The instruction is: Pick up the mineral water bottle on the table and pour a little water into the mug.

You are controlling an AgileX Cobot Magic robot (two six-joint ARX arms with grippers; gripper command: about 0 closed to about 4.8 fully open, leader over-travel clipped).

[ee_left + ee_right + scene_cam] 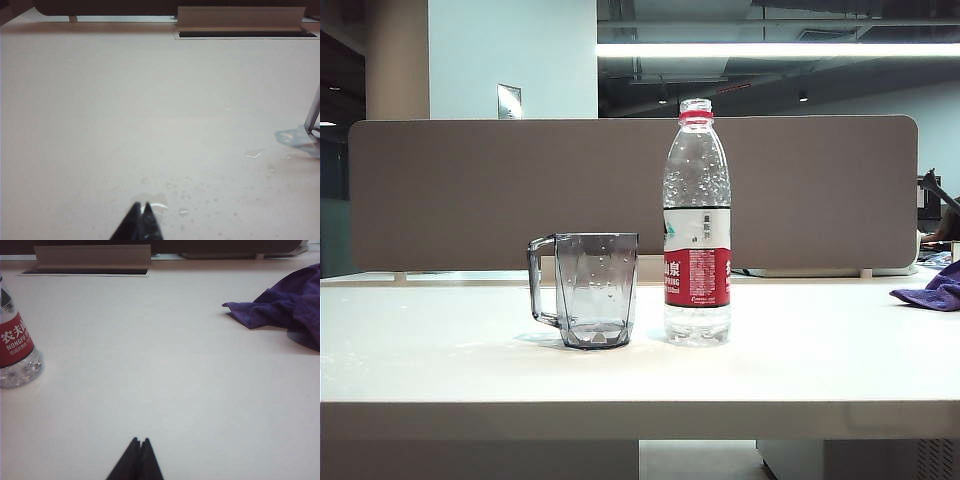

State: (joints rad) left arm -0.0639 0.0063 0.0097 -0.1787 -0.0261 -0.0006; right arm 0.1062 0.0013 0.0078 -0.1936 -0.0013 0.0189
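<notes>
Mineral water bottle point(697, 225) stands upright on the bench point(640, 370), long axis vertical, uncapped mouth up, red neck ring on top, red-and-white label facing the exterior camera. It sits near bench centre, just right of the mug, small gap between them, not touching. Droplets cling inside its upper half; the base looks clear.

Left to right in the exterior view: mug point(588, 290) upright, squared handle pointing left, a shallow pool of water at its bottom and droplets on the walls; then the bottle; then a purple cloth point(932, 288) bunched at the far right edge.

Bench is flat white with a thick front edge. Brown divider panel behind it, office ceiling with a strip light beyond.

Left wrist view: left end effector point(141, 205) low over bare bench, tips pressed together, holding nothing. Water point(152, 200) spilled in small puddles and specks just ahead of the tips; the mug handle shows at the frame edge, well apart.

Right wrist view: right end effector point(139, 441) low over dry bench, tips together, holding nothing. Bottle base to one side, cloth to the other, both well apart.

Neither arm shows in the exterior view.
</notes>
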